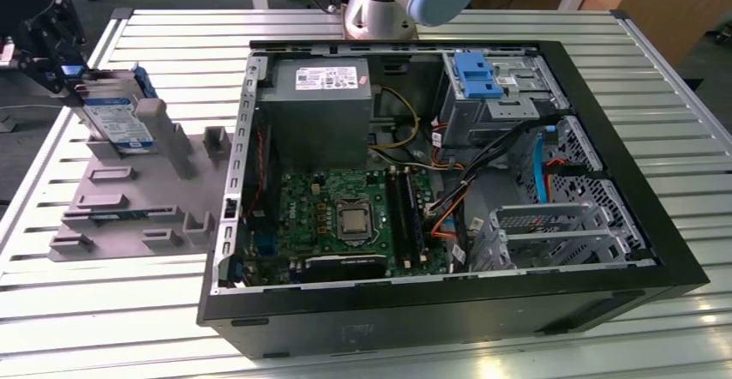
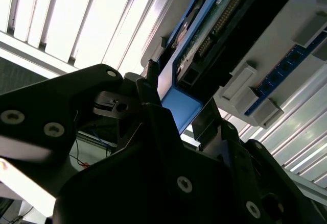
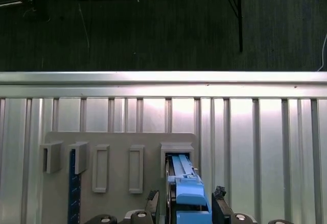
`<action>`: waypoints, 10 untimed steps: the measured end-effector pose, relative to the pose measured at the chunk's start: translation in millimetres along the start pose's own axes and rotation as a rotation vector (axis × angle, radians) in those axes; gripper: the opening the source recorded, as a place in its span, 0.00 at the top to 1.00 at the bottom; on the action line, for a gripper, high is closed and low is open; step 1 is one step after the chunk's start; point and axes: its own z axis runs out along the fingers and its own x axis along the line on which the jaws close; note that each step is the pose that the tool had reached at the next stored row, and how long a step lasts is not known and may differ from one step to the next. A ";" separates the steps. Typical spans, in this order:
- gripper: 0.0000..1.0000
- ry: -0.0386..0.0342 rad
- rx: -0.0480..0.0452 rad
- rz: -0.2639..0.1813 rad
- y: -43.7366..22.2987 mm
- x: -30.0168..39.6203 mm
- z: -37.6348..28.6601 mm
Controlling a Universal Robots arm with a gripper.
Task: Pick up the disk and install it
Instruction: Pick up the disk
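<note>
The gripper [image 1: 75, 72] is part open around the disk [image 1: 117, 115]. In both wrist views its black fingers [image 2: 149, 83] sit on either side of the blue carrier frame at the drive's upper end, with the frame between them, not yet gripped. The disk stands on edge, its white-and-blue label facing the exterior camera. In the first wrist view its lower end sits in a slot of the grey holder plate [image 3: 117, 147] (whether it has risen at all out of that slot I cannot tell). The second wrist view shows the drive's underside, a green circuit board set in the blue frame. Another slot of the plate holds a thin blue strip [image 3: 74, 183] on edge, well apart from the disk. The plate lies flat on the slatted metal table [image 1: 171, 32], just outside the open computer case [image 1: 458, 310], against the case's wall on the exterior view's left. So the disk is outside the case, beyond its left wall. Inside the case, a grey power supply box [image 1: 321, 113] sits at the far end and a green motherboard [image 1: 343, 207] lies nearer. A bare blue latch bracket [image 1: 475, 75] sits in the far corner on the exterior view's right, and a perforated metal drive cage [image 1: 561, 233] stands by the right wall. The arm's base [image 1: 395, 2] rises from the table just behind the case.
</note>
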 end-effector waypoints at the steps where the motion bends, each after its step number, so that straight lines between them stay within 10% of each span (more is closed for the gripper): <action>1: 0.48 0.0000 -0.0002 0.001 0.0 0.0 0.5; 10: 0.48 -0.0001 -0.0010 0.008 0.1 0.0 1.6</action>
